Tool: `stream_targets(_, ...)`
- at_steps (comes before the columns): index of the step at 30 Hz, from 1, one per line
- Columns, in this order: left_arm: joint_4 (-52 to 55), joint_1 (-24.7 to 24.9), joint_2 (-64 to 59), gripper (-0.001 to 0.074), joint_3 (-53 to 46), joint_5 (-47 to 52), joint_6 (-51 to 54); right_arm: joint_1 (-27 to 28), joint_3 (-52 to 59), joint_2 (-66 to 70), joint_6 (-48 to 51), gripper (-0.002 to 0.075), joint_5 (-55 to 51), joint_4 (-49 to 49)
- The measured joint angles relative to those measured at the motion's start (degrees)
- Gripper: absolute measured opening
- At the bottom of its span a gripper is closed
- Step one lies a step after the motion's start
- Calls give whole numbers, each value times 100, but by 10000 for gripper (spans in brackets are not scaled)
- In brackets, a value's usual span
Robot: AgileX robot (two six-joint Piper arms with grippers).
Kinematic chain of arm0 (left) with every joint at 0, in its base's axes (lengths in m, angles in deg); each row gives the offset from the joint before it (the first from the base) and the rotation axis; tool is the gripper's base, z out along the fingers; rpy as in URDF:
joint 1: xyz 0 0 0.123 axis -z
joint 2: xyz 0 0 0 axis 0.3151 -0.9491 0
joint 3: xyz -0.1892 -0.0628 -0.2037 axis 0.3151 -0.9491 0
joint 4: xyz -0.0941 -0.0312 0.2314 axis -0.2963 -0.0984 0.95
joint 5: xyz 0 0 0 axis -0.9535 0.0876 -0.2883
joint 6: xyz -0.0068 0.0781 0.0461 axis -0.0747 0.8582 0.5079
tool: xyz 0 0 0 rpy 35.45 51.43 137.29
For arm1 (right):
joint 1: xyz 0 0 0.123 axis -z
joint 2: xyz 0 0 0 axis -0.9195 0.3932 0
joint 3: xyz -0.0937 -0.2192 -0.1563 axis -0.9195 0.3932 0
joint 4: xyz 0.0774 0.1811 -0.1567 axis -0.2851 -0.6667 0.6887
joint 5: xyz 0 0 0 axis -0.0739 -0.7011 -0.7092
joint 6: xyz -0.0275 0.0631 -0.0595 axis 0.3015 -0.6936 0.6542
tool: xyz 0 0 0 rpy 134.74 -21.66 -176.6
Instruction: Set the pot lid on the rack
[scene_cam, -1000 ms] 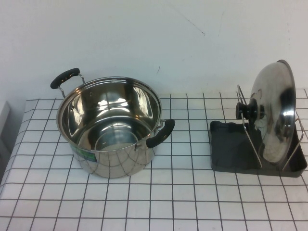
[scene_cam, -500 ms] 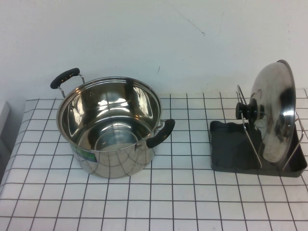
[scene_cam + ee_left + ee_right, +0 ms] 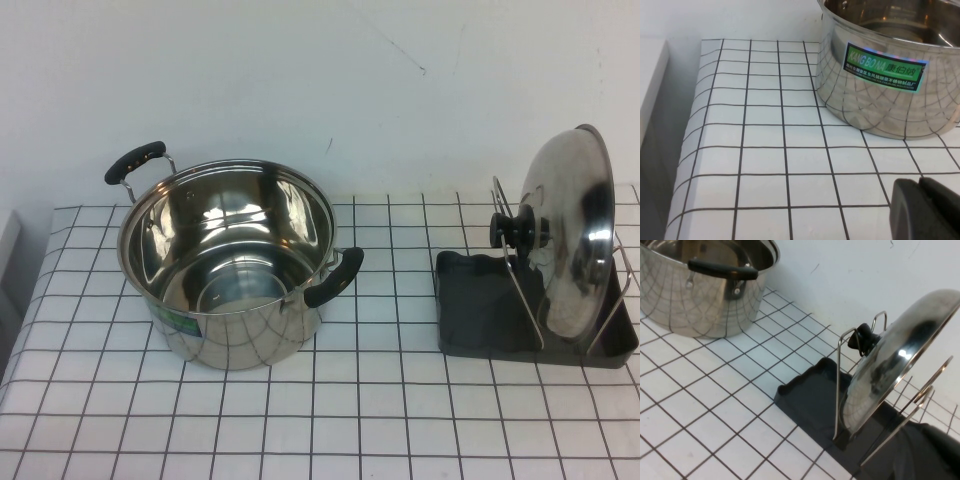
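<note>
The pot lid point(image 3: 570, 240) stands on edge in the rack point(image 3: 480, 310), leaning between the silver wire dividers, with its black knob point(image 3: 510, 230) facing the pot. It also shows in the right wrist view point(image 3: 895, 360), upright in the dark rack tray point(image 3: 810, 395). Neither gripper shows in the high view. My left gripper point(image 3: 922, 210) is shut and empty, well above the table near the pot's front left side. My right gripper point(image 3: 932, 455) is a dark shape held high above the table, apart from the lid.
The deep steel pot point(image 3: 228, 255) with two black side handles stands open at the table's left; its labelled wall shows in the left wrist view point(image 3: 890, 75). The table's left edge point(image 3: 690, 150) drops off close by. A white wall runs behind.
</note>
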Motion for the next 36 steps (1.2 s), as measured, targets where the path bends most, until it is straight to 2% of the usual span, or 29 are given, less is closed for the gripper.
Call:
stream_targets(6, 0, 0, 3, -2, 0, 0, 0, 0, 174, 0, 20, -1, 570, 53)
stream_targets(8, 0, 0, 3, -2, 0, 0, 0, 0, 323, -80, -294, -1, 878, 229)
stream_targets(11, 0, 0, 3, -2, 0, 0, 0, 0, 685, -354, -1574, -1, 1263, 1364)
stream_targets(15, 0, 0, 3, -2, 0, 0, 0, 0, 1279, -818, -4175, -1, 1415, 3649)
stream_targets(18, 0, 0, 3, -2, 0, 0, 0, 25, 1639, -1166, -5310, -1, 1464, 4489)
stream_targets(22, 0, 0, 3, -2, 0, 0, 0, 277, 2060, -1640, -5872, -1, 1463, 4750)
stream_targets(25, 0, 0, 3, -2, 9, 0, 0, 437, 2108, -2064, -6063, -1, 1008, 4792)
stream_targets(36, 0, 0, 3, -2, 9, 0, 0, 503, 2108, -2276, -6651, -1, 721, 4837)
